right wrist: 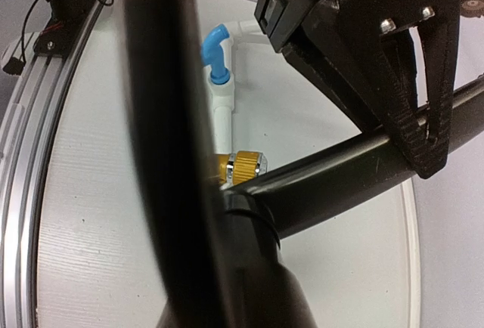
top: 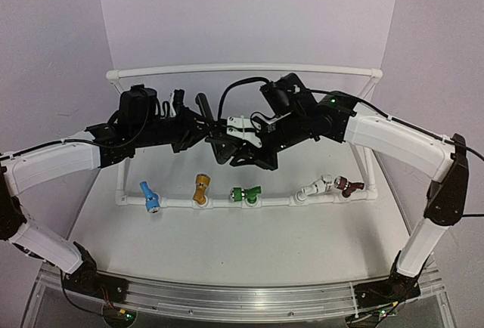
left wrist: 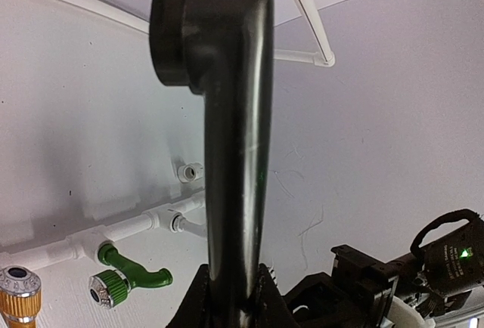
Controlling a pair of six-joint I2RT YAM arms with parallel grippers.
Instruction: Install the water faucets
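Observation:
The black faucet (top: 215,133) hangs in the air over the middle of the table, held between both arms. In the left wrist view its long straight lever (left wrist: 234,154) rises from my left gripper (left wrist: 234,290), which is shut on it; the round head is at the far end. In the right wrist view the faucet body (right wrist: 261,283) comes up from my right gripper (right wrist: 249,267), which looks shut on it. The lever (right wrist: 355,165) runs up right into the left gripper (right wrist: 378,56). In the top view the left gripper (top: 201,128) and right gripper (top: 233,148) meet. A white fitting (left wrist: 189,171) with an open mouth shows beyond the lever.
A white pipe rail (top: 276,201) crosses the table below the grippers. It carries a blue faucet (top: 149,196), a gold one (top: 200,190), a green one (top: 246,193), a white one (top: 316,187) and a brown one (top: 349,186). A white pipe frame (top: 242,69) stands behind.

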